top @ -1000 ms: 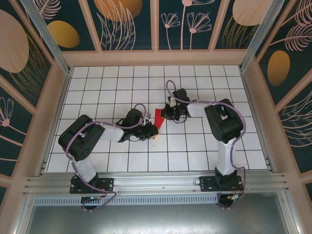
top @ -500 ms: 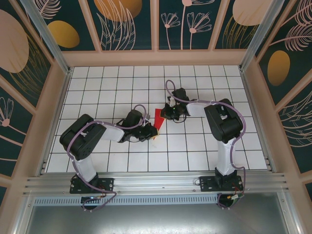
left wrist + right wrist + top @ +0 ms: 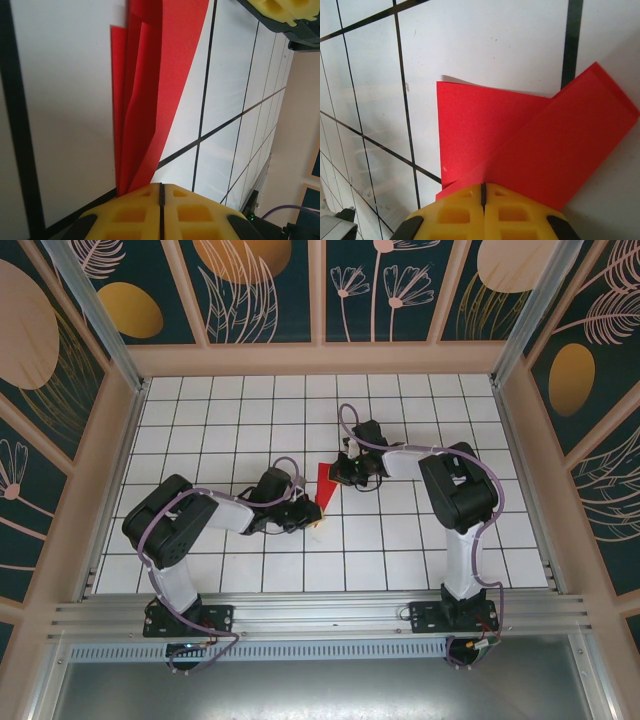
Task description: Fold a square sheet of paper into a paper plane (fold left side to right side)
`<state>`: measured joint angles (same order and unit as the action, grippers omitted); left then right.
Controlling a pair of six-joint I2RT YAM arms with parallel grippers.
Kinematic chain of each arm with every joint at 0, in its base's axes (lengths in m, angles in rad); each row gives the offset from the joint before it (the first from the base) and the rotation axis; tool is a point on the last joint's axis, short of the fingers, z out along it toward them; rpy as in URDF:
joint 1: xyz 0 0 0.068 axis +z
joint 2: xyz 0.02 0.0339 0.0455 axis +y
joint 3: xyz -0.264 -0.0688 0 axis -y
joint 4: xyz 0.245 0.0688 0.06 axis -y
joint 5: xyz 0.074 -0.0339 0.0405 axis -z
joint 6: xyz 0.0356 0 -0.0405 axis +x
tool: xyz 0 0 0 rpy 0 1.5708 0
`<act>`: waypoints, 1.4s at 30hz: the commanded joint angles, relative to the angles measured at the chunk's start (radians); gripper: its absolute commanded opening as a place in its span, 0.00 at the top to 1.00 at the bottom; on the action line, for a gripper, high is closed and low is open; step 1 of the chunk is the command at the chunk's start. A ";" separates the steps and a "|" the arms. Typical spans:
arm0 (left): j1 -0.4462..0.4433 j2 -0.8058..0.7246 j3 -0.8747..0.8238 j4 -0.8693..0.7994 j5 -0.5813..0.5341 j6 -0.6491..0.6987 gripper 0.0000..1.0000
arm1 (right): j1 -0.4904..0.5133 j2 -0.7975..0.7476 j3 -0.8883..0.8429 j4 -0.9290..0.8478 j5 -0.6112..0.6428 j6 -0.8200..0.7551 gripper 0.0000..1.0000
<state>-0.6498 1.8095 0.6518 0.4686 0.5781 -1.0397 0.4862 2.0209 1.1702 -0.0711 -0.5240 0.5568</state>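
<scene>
Paper plane (image 3: 325,485) — part-folded, a layered red strip narrowing downward — lies at the centre of the overhead view on the white gridded worktop (image 3: 400,550). The left hand (image 3: 313,512), just below it, has its pads slightly apart at the narrow lower end. The right hand (image 3: 340,472), just to the upper right, presses down on the wider end, its pads closed. Judging by the stacked creases, a later fold is in hand — next, the loose flap wants laying flat and pressing along its crease without either end slipping.
</scene>
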 commanded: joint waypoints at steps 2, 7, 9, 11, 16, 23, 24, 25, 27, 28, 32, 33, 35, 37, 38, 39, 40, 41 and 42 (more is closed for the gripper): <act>-0.025 0.010 -0.022 -0.028 0.015 0.016 0.90 | 0.002 0.053 0.001 -0.055 0.069 -0.017 0.98; -0.040 0.014 -0.018 -0.033 0.016 0.014 0.90 | 0.000 0.054 0.001 -0.056 0.070 -0.015 0.98; -0.045 0.010 -0.026 -0.039 0.013 0.013 0.90 | 0.000 0.054 0.002 -0.057 0.069 -0.014 0.98; -0.049 0.001 -0.036 -0.045 0.013 0.012 0.90 | 0.000 0.057 0.002 -0.058 0.070 -0.015 0.98; -0.054 -0.020 -0.067 -0.059 0.002 0.011 0.90 | 0.000 0.059 0.003 -0.057 0.070 -0.012 0.98; -0.051 -0.149 -0.052 -0.076 0.006 0.021 0.91 | 0.000 0.062 0.006 -0.059 0.067 -0.014 0.98; -0.050 -0.174 -0.021 -0.121 -0.004 0.044 0.91 | 0.000 0.061 0.006 -0.061 0.066 -0.014 0.98; -0.046 -0.191 0.013 -0.175 -0.017 0.073 0.91 | 0.000 0.062 0.006 -0.059 0.065 -0.014 0.98; -0.037 -0.201 0.065 -0.232 -0.031 0.105 0.90 | 0.001 0.061 0.006 -0.060 0.064 -0.012 0.98; -0.029 -0.194 0.082 -0.238 -0.029 0.112 0.90 | 0.002 0.060 0.005 -0.058 0.064 -0.012 0.98; -0.008 -0.102 0.151 -0.242 -0.005 0.132 0.92 | 0.002 0.059 0.005 -0.059 0.060 -0.014 0.98; -0.008 -0.062 0.161 -0.244 -0.004 0.139 0.92 | 0.002 0.061 0.003 -0.060 0.060 -0.014 0.98; -0.008 -0.022 0.175 -0.242 -0.007 0.147 0.92 | 0.002 0.059 0.002 -0.061 0.060 -0.014 0.98; -0.007 0.005 0.178 -0.235 -0.014 0.149 0.92 | 0.002 0.058 0.003 -0.061 0.057 -0.014 0.98; -0.007 0.019 0.180 -0.228 -0.013 0.149 0.92 | 0.004 0.058 0.006 -0.062 0.058 -0.013 0.98; -0.007 0.031 0.184 -0.223 -0.010 0.150 0.92 | 0.003 0.058 0.007 -0.062 0.056 -0.014 0.98; -0.007 0.046 0.187 -0.222 -0.009 0.150 0.92 | 0.003 0.059 0.009 -0.063 0.055 -0.015 0.98; -0.007 0.056 0.190 -0.221 -0.012 0.152 0.92 | 0.003 0.058 0.011 -0.065 0.057 -0.015 0.98; -0.007 0.064 0.190 -0.223 -0.013 0.152 0.92 | 0.003 0.059 0.011 -0.065 0.056 -0.015 0.98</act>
<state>-0.6590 1.8515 0.8223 0.2607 0.5667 -0.9154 0.4862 2.0262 1.1782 -0.0795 -0.5251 0.5560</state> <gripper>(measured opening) 0.082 0.048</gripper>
